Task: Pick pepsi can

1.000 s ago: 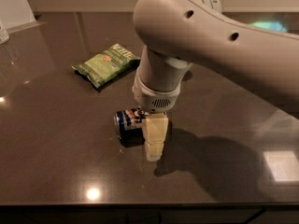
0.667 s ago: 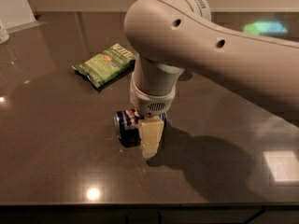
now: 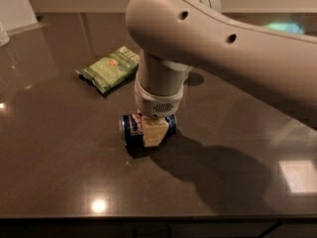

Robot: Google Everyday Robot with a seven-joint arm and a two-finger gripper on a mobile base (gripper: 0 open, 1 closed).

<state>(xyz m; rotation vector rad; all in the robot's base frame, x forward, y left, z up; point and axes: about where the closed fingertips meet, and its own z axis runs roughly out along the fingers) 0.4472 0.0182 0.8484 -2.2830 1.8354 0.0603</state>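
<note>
The pepsi can (image 3: 132, 127), dark blue with red and white graphics, lies on its side on the dark countertop (image 3: 59, 172), its silver end facing left. My gripper (image 3: 154, 132) hangs straight down from the big white arm and is set over the can's middle, its cream tip covering the can's centre at counter level. The can's right end (image 3: 171, 125) shows just past the gripper. The middle of the can is hidden behind the gripper.
A green chip bag (image 3: 110, 68) lies flat behind and left of the can. A white upright object (image 3: 15, 6) and a clear container (image 3: 4, 34) stand at the far left. The counter's front edge (image 3: 148, 215) runs close in front.
The gripper has closed partway over the can's middle. The can has stayed in place.
</note>
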